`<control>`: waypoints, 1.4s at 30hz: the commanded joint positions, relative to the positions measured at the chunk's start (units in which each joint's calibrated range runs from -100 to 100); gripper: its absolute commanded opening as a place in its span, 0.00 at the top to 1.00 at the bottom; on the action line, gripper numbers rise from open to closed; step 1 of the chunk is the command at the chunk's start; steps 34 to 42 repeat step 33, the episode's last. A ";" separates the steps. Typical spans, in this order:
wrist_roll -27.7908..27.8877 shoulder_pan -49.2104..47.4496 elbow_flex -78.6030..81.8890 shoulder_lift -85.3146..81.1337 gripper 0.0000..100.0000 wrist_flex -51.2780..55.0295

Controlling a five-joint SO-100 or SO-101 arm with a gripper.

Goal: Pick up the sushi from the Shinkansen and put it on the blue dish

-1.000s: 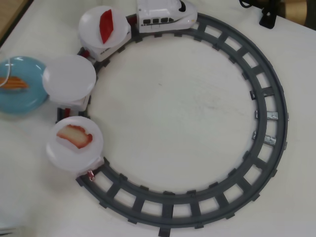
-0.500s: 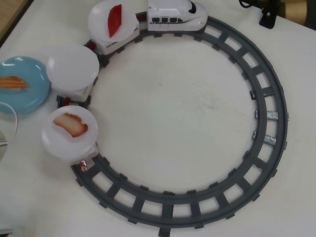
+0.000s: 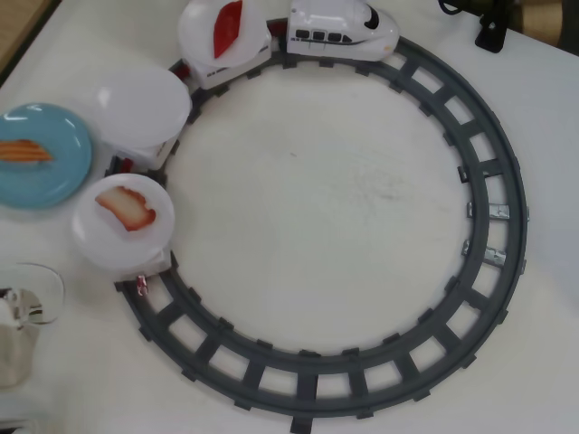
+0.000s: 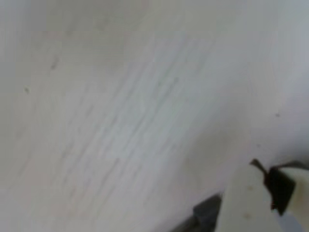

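In the overhead view the orange striped sushi (image 3: pixel 24 151) lies on the blue dish (image 3: pixel 54 176) at the left edge. The white Shinkansen (image 3: pixel 342 29) stands on the track at the top, pulling three white plates. The first plate (image 3: pixel 194 32) carries a dark red piece, the middle plate (image 3: pixel 145 101) is bare, and the last plate (image 3: pixel 99 240) carries a pink-and-white piece. The arm does not show in the overhead view. The wrist view is blurred and shows bare table, with a white part with a black tip (image 4: pixel 258 195) at the lower right. My gripper's jaws cannot be made out.
The grey circular track (image 3: pixel 493 194) fills most of the table in the overhead view. A clear glass-like object (image 3: pixel 27 307) stands at the lower left. A black fixture (image 3: pixel 493 27) sits at the top right. A dark grey piece (image 4: pixel 207 212) shows at the wrist view's bottom edge.
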 commanded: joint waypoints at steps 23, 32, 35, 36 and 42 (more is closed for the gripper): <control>-0.14 -0.14 18.57 -34.10 0.97 6.49; -0.14 -0.14 18.57 -33.69 0.97 6.40; -0.14 -0.14 18.57 -33.69 0.97 6.40; -0.14 -0.14 18.57 -33.69 0.97 6.40; -0.14 -0.14 18.57 -33.69 0.97 6.40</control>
